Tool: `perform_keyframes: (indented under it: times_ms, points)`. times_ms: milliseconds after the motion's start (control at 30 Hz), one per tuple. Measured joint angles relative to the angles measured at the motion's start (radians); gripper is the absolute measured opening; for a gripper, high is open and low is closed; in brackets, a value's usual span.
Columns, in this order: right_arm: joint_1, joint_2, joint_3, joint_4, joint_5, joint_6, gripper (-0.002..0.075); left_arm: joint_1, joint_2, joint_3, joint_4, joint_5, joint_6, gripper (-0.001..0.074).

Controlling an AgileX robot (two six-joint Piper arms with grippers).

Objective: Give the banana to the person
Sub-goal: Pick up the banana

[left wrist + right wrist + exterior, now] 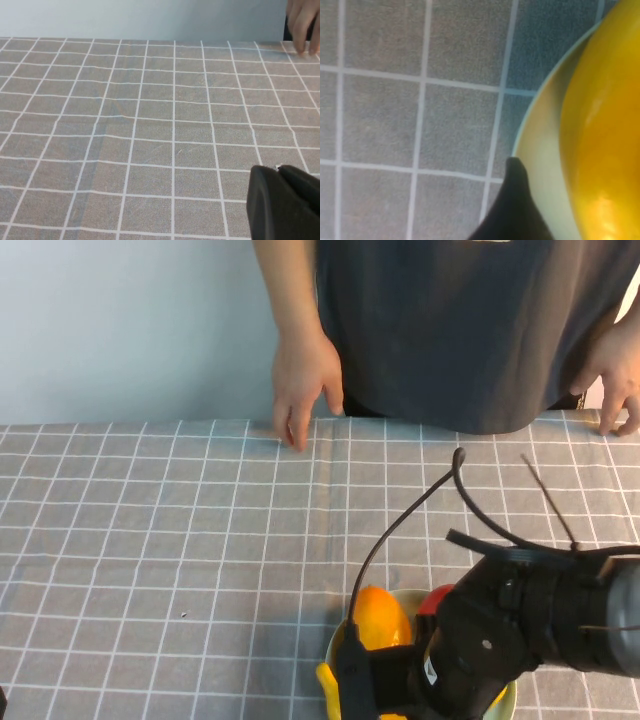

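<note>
A bright yellow end, seemingly the banana (326, 681), sticks out at the near left rim of a pale plate (334, 643) at the table's front. My right gripper (358, 680) hangs low over that rim, right beside it. The right wrist view shows the plate's rim (540, 150) and a large glossy yellow fruit (602, 125) filling one side; I cannot tell whether it is the banana. The person (450, 320) stands at the far edge, one hand (303, 390) resting fingertips on the cloth. My left gripper (278, 169) is shut and empty, low over bare cloth.
An orange-yellow plump fruit (378, 617) and a red fruit (436, 600) also lie in the plate. The person's other hand (617, 390) rests at the far right edge. A black cable (405, 520) arcs above my right arm. Grey checked cloth covers the table.
</note>
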Motion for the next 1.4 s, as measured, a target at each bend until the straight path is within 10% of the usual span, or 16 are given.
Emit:
perform_keyframes:
  times_ms: [867,967,1000,1033,1067,1100,1133,1167,1200,1233,1400]
  points:
    - [-0.007,0.075,-0.008,-0.026,-0.047,0.007,0.0335,0.000,0.000,0.000,0.000,0.000,0.000,0.0000]
    - [-0.007,0.065,-0.008,-0.024,-0.016,0.011,0.0095,0.000,0.000,0.000,0.000,0.000,0.000,0.0000]
    - [-0.007,0.054,-0.008,-0.024,0.003,0.018,0.0276,0.000,0.000,0.000,0.000,0.000,0.000,0.0000]
    - [-0.007,0.043,-0.008,-0.024,0.018,0.022,0.0276,0.000,0.000,0.000,0.000,0.000,0.000,0.0000]
    - [-0.007,0.023,-0.008,-0.024,0.041,0.036,-0.0008,0.000,0.000,0.000,0.000,0.000,0.000,0.0000]
    - [-0.005,-0.004,-0.008,-0.024,0.063,0.054,0.0276,0.000,0.000,0.000,0.000,0.000,0.000,0.0000]
    - [-0.005,-0.033,-0.008,-0.026,0.080,0.070,0.0276,0.000,0.000,0.000,0.000,0.000,0.000,0.0000]
    - [-0.005,-0.067,-0.010,-0.028,0.103,0.101,-0.0008,0.000,0.000,0.000,0.000,0.000,0.000,0.0000]
    - [-0.005,-0.104,-0.015,-0.030,0.131,0.131,0.0276,0.000,0.000,0.000,0.000,0.000,0.000,0.0000]
    - [-0.005,-0.134,-0.025,-0.030,0.156,0.160,-0.0008,0.000,0.000,0.000,0.000,0.000,0.000,0.0000]
    - [-0.005,-0.281,-0.155,-0.063,0.362,0.294,-0.0008,0.000,0.000,0.000,0.000,0.000,0.000,0.0000]
